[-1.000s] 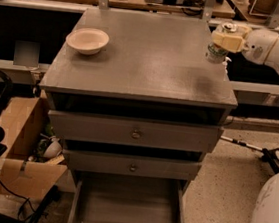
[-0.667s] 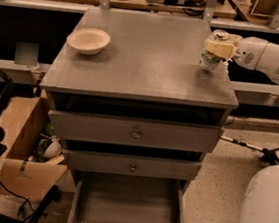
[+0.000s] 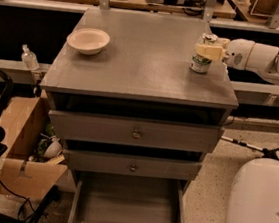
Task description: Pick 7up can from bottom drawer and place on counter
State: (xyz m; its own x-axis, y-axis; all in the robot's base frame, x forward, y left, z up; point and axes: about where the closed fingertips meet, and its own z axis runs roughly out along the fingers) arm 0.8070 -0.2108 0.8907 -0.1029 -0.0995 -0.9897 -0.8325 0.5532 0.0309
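Observation:
The 7up can [image 3: 200,64] stands upright at the right side of the counter [image 3: 145,64], its silver lid showing above my fingers. My gripper [image 3: 207,51] reaches in from the right and is opening around the can's upper part. The can's base looks to be on or just above the counter surface. The bottom drawer [image 3: 127,208] is pulled out below the cabinet, and its grey floor is bare.
A cream bowl [image 3: 88,40] sits at the counter's back left. Two shut drawer fronts with knobs [image 3: 136,133] are above the open drawer. A pump bottle [image 3: 29,58] and cardboard box [image 3: 22,145] are on the left. My white base [image 3: 257,207] is at the lower right.
My gripper has carried the can leftward and down, from near the counter's right edge to over the counter's right side.

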